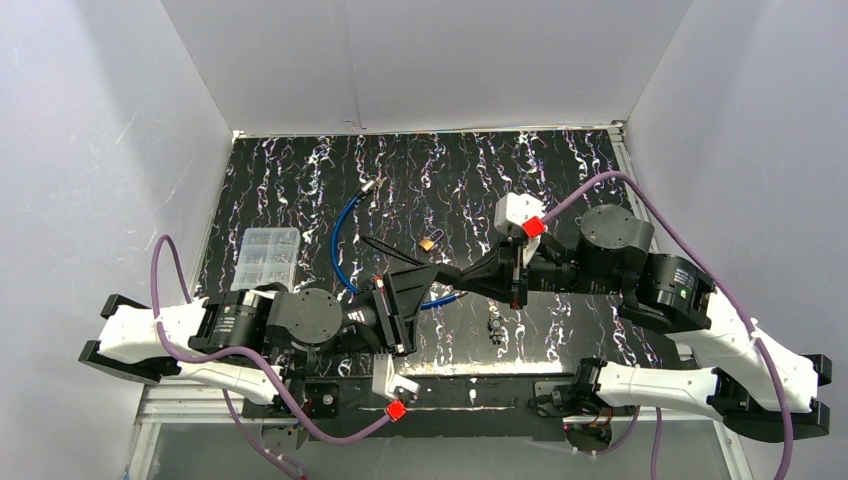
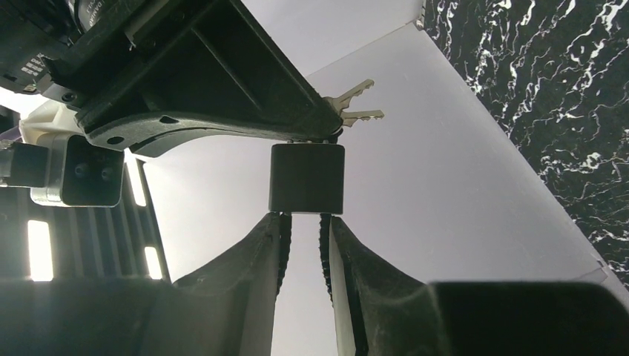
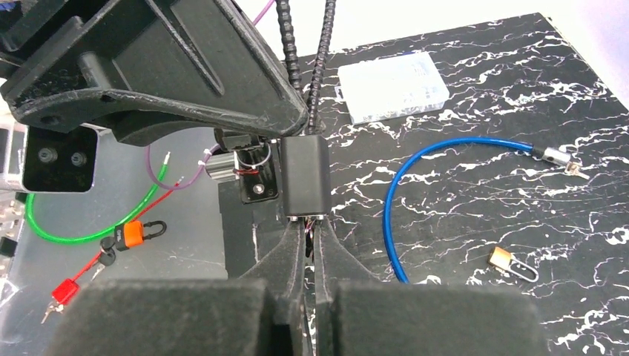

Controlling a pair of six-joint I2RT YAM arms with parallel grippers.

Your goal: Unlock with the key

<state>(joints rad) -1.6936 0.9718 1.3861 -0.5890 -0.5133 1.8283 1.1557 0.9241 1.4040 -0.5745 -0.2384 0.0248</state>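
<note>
— Where was the lock when you looked?

— I had the black rectangular lock body (image 2: 306,178) lifted off the desk (image 1: 560,170), over its middle and a little toward the near edge, caught between both arms. My left gripper (image 2: 306,233) was grasping one end of it. The right gripper (image 3: 310,233) was clenched tight at the opposite end, where the silver keys (image 2: 354,104) stuck out. I could not tell whether those fingers actually pinched a key.

— What got in your way?

— Each gripper filled the upper left of the other's wrist camera, so both ends of the lock were hidden from me. Two black ribbed cords (image 3: 289,44) rose behind it.

— And around it?

— A blue cable (image 1: 336,250) looped left of the grippers, with its metal tip toward the far edge. A small brass padlock (image 1: 430,243) lay just beyond the grippers, apart from them. A clear plastic box (image 1: 268,255) sat near the left edge. A small dark object (image 1: 495,325) lay by the near edge, and I couldn't make it out.
</note>
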